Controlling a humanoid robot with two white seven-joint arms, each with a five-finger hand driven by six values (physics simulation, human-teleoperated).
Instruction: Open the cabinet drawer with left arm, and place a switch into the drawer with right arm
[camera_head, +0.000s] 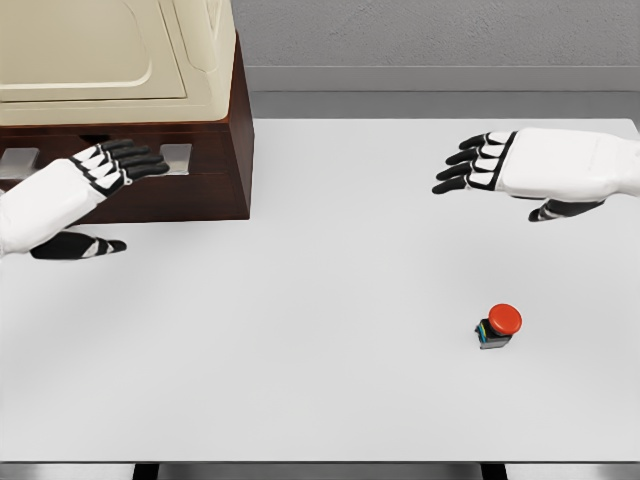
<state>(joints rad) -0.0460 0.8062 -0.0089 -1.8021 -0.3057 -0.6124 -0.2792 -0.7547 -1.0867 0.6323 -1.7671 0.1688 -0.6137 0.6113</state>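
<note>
White matte table, grey wall behind, dark gaps under the front edge. Brown wood cabinet at far left corner, cream top, drawer shut with metal handles. Red-capped switch upright, front right, open tabletop all round. Left hand open before the drawer front, holding nothing. Right hand open, empty, well above the switch in frame.

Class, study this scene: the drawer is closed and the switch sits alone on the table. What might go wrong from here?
1. The left hand hovers open near the drawer front; its fingers may slip off the handle.
2. The switch is small with a rounded red cap, so the open right hand could knock it away.
</note>
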